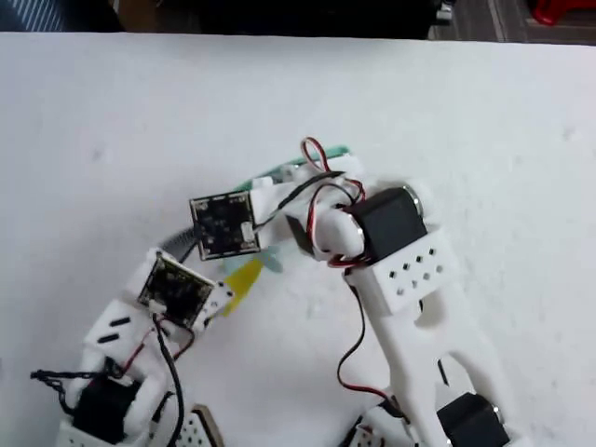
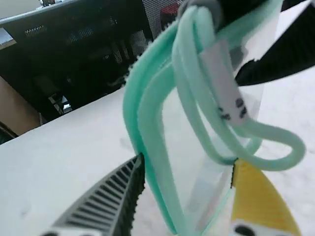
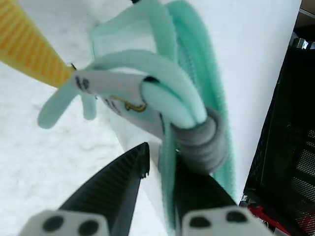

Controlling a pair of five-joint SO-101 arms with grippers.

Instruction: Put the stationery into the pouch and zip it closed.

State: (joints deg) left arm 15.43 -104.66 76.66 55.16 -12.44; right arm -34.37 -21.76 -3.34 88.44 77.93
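A mint-green pouch with clear sides hangs between both grippers near the table's middle; in the high view just slivers of it peek out from under the wrist cameras. My left gripper is open around one end of the pouch, with the black ridged finger on one side and the yellow finger on the other. My right gripper is shut on the pouch's green edge right beside the grey zip pull. A mint cord loop with a white tag hangs from that pull. I can make out no stationery.
Bare white table spreads all around the arms. Dark shelving stands beyond the far edge. The two wrists crowd close together, and red and black cables arch over the right one.
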